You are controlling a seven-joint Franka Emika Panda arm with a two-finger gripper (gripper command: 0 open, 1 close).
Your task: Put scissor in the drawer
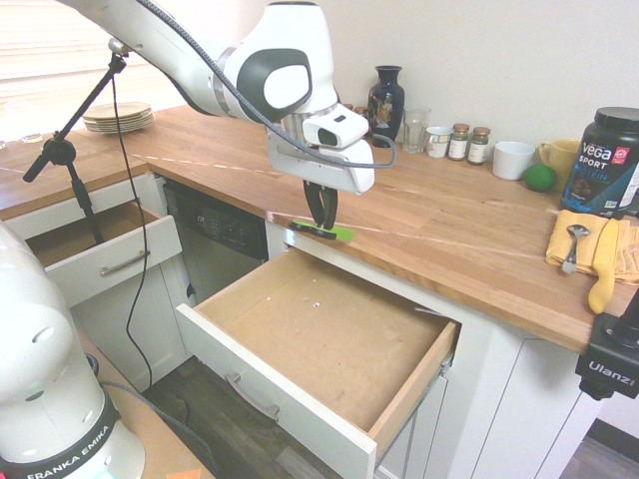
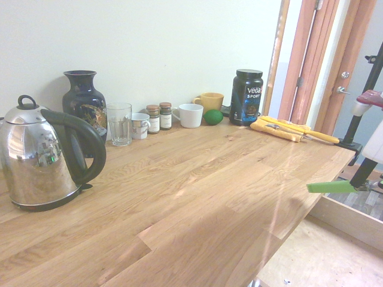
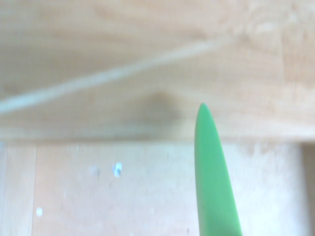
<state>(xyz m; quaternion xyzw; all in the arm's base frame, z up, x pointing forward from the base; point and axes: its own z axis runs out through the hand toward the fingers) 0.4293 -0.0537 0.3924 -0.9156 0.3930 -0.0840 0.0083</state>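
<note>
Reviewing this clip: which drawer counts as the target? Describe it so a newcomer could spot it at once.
Follow the wooden countertop to its front edge, below the pincer holding the scissor. The drawer is pulled out there, showing a bare light-wood bottom. It is far wider than the smaller drawer beyond the dishwasher.

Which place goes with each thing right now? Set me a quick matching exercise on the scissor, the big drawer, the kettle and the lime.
Things:
1. scissor
2. drawer
3. kettle
4. lime

Places or states:
A. pulled open below the counter edge, its wood bottom bare
B. on the counter beside the yellow mug
C. held level in the shut gripper, at the counter edge by the drawer's back
D. standing at the near end of the counter, in front of the dark vase

Pairs: 1-C, 2-A, 3-D, 4-B
</note>
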